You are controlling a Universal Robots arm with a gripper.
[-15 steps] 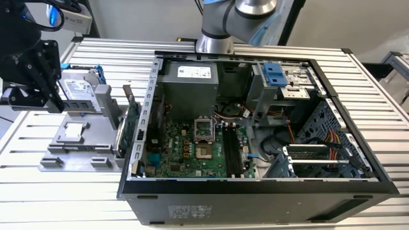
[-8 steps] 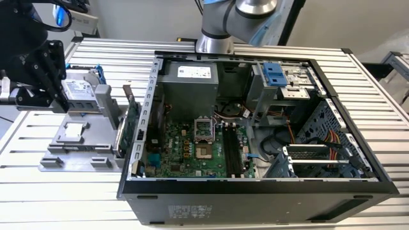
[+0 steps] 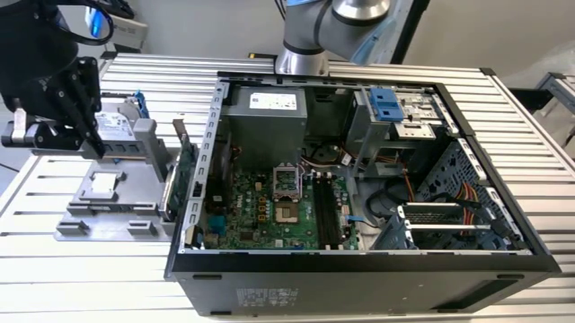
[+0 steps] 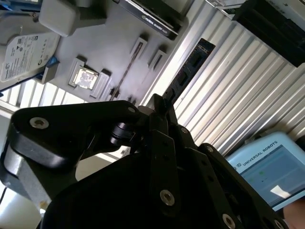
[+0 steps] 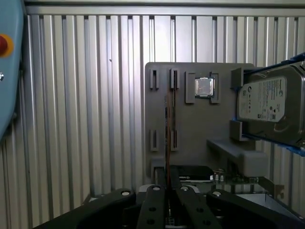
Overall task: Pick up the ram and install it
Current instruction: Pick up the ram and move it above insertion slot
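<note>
Robotics lab: slatted aluminium bench (image 3: 90,269), opened computer case (image 3: 359,286).

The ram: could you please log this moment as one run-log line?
gripper: shut on ram | location: over gray fixture | ram: clear of fixture, not yet in computer case

Exterior view looks down; wrist views share holder (image 5: 200,126) (image 4: 102,45)

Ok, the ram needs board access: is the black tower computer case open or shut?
Open: in the exterior view the black tower computer case lies with its side panel off and the green motherboard exposed.
</note>
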